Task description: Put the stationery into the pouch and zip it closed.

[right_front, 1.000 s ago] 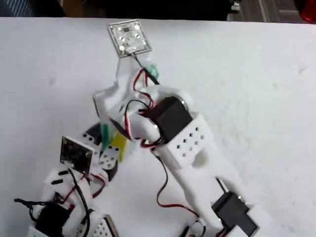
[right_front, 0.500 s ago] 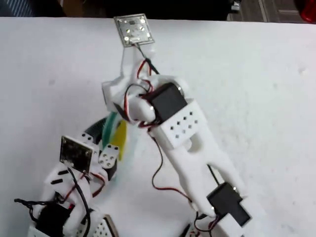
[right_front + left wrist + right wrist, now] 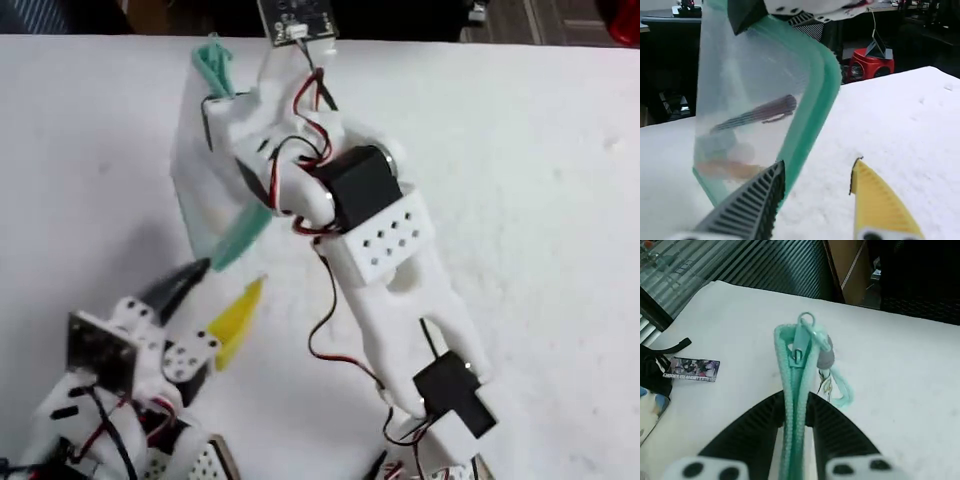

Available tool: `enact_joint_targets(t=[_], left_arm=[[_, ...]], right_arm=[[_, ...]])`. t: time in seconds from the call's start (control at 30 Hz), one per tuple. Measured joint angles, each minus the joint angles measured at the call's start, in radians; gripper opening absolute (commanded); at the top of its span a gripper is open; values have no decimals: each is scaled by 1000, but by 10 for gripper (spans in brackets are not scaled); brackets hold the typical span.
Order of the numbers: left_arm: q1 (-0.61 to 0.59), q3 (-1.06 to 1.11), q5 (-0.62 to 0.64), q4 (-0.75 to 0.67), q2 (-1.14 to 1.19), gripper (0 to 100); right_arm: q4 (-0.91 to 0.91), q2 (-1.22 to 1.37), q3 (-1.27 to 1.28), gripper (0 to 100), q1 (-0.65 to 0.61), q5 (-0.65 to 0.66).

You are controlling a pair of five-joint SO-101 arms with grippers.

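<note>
The pouch [image 3: 205, 175] is translucent with a teal zipper edge and hangs lifted off the white table [image 3: 540, 150] near its far side. My right gripper [image 3: 795, 425] is shut on the zipper edge [image 3: 792, 390], just below the zipper pull [image 3: 801, 342]; from above it [image 3: 222, 118] sits at the pouch's upper end. A dark pen [image 3: 757, 112] and an orange item [image 3: 730, 170] lie inside the pouch [image 3: 740, 100]. My left gripper [image 3: 215, 292] stands open at the near left, its black finger [image 3: 750, 205] and yellow finger [image 3: 875, 205] apart from the pouch.
A small printed card [image 3: 692, 369] and a black strap [image 3: 667, 351] lie on the table beyond the pouch. The table's far edge [image 3: 450, 38] runs close behind the right arm. A red object [image 3: 870, 62] stands off the table in the room.
The right arm has lifted the pouch up and toward the far edge. The left gripper, earlier at the pouch's teal edge, has drawn back to the near left and stands apart from it.
</note>
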Motion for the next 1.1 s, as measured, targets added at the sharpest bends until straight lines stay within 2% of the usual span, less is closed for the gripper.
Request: enact_joint_targets(t=[0.17, 0.3, 0.47, 0.6, 0.83, 1.1], left_arm=[[-130, -31, -2, 6, 0, 233], [-213, -28, 40, 3, 0, 233], [-278, 86, 101, -130, 0, 233], [-334, 219, 153, -272, 0, 231], [-351, 377, 170, -471, 14, 229], [-351, 399, 170, -505, 15, 229]], right_arm=[[-2, -2, 112, 15, 60, 2], [-58, -5, 315, 15, 184, 6], [-221, -9, 545, 15, 371, 8], [-295, -9, 720, 15, 454, 8], [-528, -8, 1003, 15, 552, 9], [-848, -8, 1267, 15, 574, 9]])
